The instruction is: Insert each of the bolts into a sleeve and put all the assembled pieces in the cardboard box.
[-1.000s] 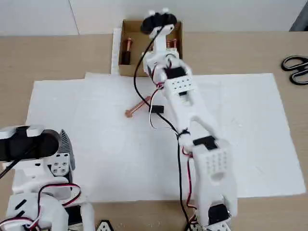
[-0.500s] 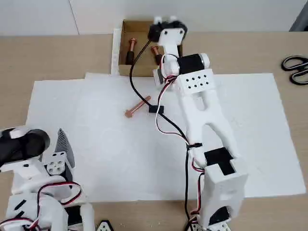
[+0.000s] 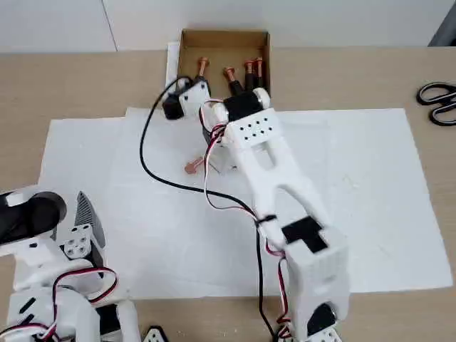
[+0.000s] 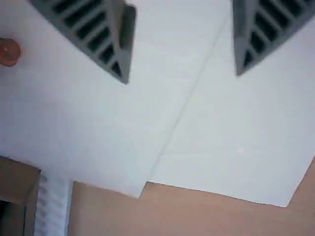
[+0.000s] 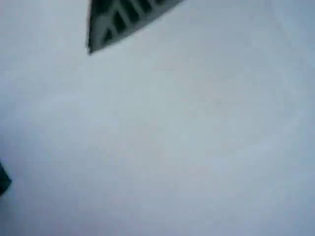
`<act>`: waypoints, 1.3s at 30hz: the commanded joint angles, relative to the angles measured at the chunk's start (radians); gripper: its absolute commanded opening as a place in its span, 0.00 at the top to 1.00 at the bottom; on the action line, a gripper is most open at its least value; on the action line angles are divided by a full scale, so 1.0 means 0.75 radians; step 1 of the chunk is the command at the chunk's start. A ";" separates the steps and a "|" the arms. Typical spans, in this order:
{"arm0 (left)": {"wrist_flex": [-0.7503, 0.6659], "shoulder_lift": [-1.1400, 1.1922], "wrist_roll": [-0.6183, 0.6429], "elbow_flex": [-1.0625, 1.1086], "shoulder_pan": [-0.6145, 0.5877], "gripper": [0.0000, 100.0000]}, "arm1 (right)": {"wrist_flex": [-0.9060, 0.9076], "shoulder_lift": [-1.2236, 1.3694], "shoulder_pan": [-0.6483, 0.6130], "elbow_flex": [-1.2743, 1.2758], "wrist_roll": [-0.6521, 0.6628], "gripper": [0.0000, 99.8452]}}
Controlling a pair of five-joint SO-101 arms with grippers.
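The step in hand seems to be the pickup of the last loose bolt (image 3: pixel 191 168), which lies flat on the white paper sheet (image 3: pixel 356 178), in front of the cardboard box (image 3: pixel 187 43). The right gripper (image 3: pixel 217 155) hangs low just beside it, and the copper head sticks out from under the arm. Whether this gripper is open or closed I cannot tell. To do it well, it should come down across the shaft and close near the middle, so the bolt does not roll. The left gripper (image 4: pixel 179 73) stands wide open and empty, well apart. Four assembled pieces (image 3: pixel 249 69) lie in the box.
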 commanded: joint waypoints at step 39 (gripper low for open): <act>0.012 -0.006 0.006 -0.001 -0.006 0.87 | -0.251 0.353 0.044 -0.070 0.426 0.76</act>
